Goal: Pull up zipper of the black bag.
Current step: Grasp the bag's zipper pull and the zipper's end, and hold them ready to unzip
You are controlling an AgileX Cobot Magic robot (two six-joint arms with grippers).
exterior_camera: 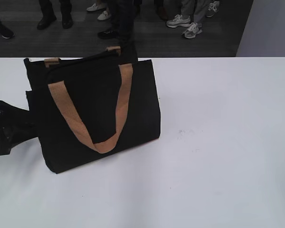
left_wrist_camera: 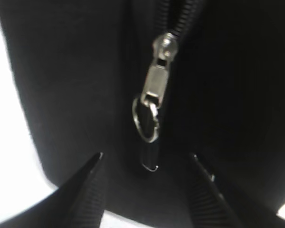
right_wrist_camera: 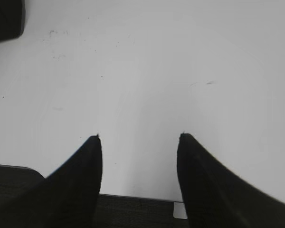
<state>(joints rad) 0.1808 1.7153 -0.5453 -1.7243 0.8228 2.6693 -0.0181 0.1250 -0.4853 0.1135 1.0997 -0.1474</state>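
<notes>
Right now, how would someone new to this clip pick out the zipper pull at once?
Find the black bag standing on the white table. In the left wrist view, follow the zipper teeth down to the zipper pull, ahead of the open left gripper. It is the only silvery metal there, ending in a small ring.

Black robot, only the left wrist showing in the exterior high view.
Left gripper (left_wrist_camera: 146,164) fingers ribbed, tapered; right gripper (right_wrist_camera: 138,142) fingers smooth, pointed, matte black.

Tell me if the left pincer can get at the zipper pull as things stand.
Probably yes. In the left wrist view the left pincer is open and lined up just short of the zipper pull, which hangs exposed against the bag. Nothing lies between them; the strap is elsewhere.
</notes>
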